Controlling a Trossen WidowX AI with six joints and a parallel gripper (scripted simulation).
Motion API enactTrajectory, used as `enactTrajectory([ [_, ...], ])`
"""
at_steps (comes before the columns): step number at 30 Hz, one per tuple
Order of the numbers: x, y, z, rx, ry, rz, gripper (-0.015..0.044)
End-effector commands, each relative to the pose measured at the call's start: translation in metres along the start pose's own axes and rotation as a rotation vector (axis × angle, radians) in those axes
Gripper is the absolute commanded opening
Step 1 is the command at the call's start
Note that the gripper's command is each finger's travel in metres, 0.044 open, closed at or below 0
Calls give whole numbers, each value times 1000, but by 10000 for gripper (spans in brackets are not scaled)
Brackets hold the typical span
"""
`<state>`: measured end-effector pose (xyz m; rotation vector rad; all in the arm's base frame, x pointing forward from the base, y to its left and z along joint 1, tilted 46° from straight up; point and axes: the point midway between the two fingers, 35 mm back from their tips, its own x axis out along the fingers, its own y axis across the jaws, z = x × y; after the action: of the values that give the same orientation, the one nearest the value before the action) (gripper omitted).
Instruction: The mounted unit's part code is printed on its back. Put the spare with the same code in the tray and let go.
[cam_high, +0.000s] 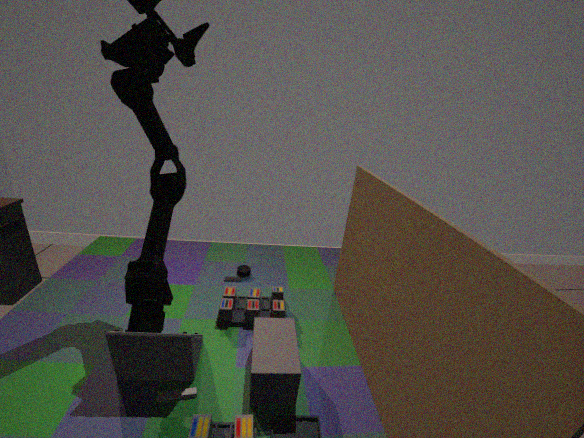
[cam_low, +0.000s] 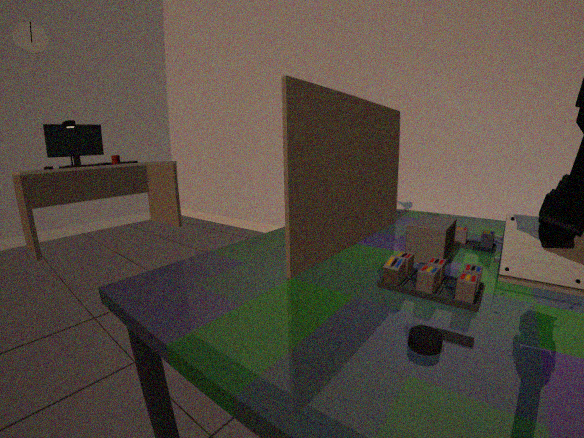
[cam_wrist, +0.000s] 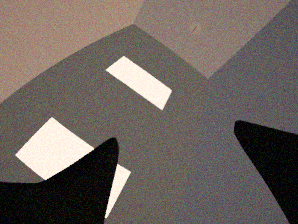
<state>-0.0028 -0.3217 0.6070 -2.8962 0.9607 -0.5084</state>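
The claw, upper left, gapes empty; the spares look small, rigid, light blocks: pinch opposite flat sides.

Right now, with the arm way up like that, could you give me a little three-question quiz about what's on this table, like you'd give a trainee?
1. True or false: the gripper is shut on one of the striped spare blocks.
2. Which way does the wrist camera look? A) at the tray B) at the ceiling and upper walls C) at the tall board
3. Fill in: the spare blocks sit in a dark rack, and the small round black ___ lies on the table beside it.

Key: 1 false, its fingers stand wide open with nothing between them. 2 B. 3 knob; what it is for, I cannot tell.
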Motion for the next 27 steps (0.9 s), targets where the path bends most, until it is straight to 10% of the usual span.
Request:
enactTrajectory([
  [1,26,21,22,254,-6,-16,440],
  [15,96,46,104,786,-111,-30,440],
  [27,173,33,269,1600,-439,208,440],
])
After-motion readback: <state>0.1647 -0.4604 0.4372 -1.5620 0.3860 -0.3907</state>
